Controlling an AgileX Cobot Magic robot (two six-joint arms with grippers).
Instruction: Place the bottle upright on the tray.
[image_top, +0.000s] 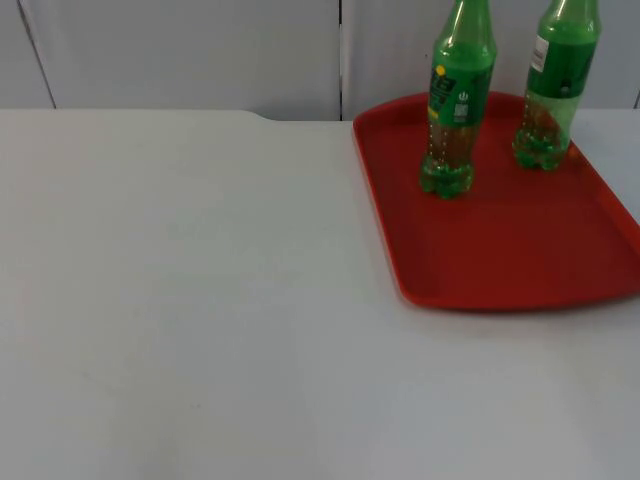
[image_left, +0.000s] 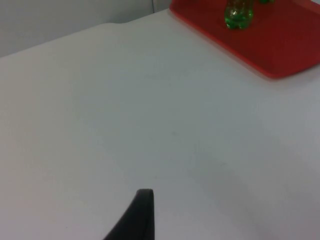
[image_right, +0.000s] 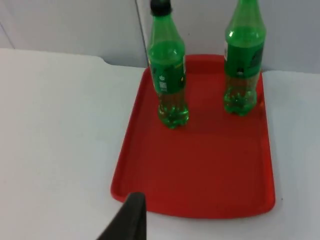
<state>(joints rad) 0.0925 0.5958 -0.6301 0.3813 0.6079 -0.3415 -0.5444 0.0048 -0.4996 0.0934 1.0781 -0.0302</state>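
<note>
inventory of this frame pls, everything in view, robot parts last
bottles: 2, green with green labels, both upright on the tray's far half; left bottle has a black cap, right bottle stands beside it, apart.
tray: 1, red, on the table's right side near the wall.
table: 1, white.
partition wall: 1, grey, behind the table.
left gripper: one black fingertip, above bare table, waiting.
right gripper: one black fingertip, above the tray's near edge.
</note>
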